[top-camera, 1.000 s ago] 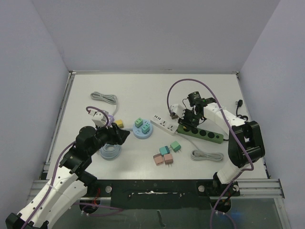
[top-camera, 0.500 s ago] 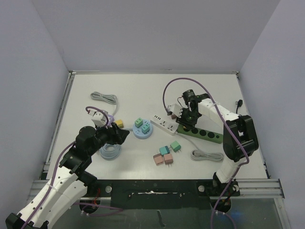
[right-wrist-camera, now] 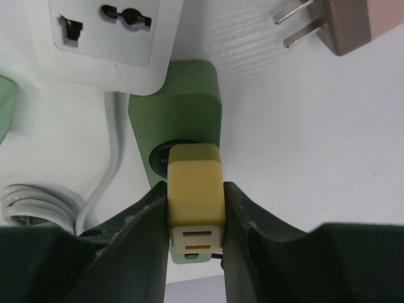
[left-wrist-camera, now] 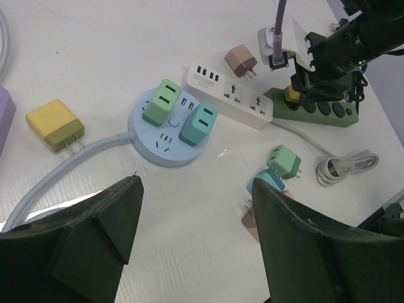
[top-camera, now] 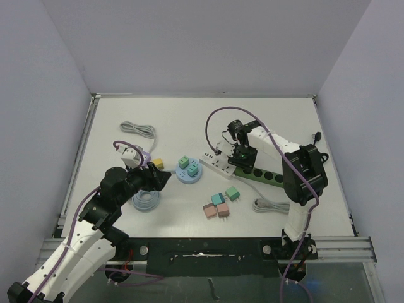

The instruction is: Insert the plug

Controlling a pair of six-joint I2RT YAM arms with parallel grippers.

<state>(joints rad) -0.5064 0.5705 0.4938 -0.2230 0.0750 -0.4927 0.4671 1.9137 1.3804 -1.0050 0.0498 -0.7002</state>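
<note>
Plug [right-wrist-camera: 196, 180], yellow and blocky, is pinched by its two flat sides between the fingers of the right gripper [right-wrist-camera: 196, 205], jaws clamped hard against it. It sits right at the fingertips, over the green power strip [right-wrist-camera: 183, 104]. The dark recess of the strip's end socket peeks out just to the left of the plug body, so the target lies directly past the plug along the line of the fingers, perhaps a shade left. The prongs are hidden under the block, so I cannot tell whether they have entered the holes. The strip's long axis runs back beneath the wrist, in line with the plug's own length. Ahead of the fingertips lie the white power strip [right-wrist-camera: 107, 38] to the left and a loose brown plug [right-wrist-camera: 353, 25] to the right, both apart from the grip. The left gripper [left-wrist-camera: 196, 221] hangs spread with nothing in it. The round blue hub [left-wrist-camera: 158, 151] lies just ahead of it, and the green strip is far off to its front right. I judge the push belongs to the right arm: straight down the finger line.
</note>
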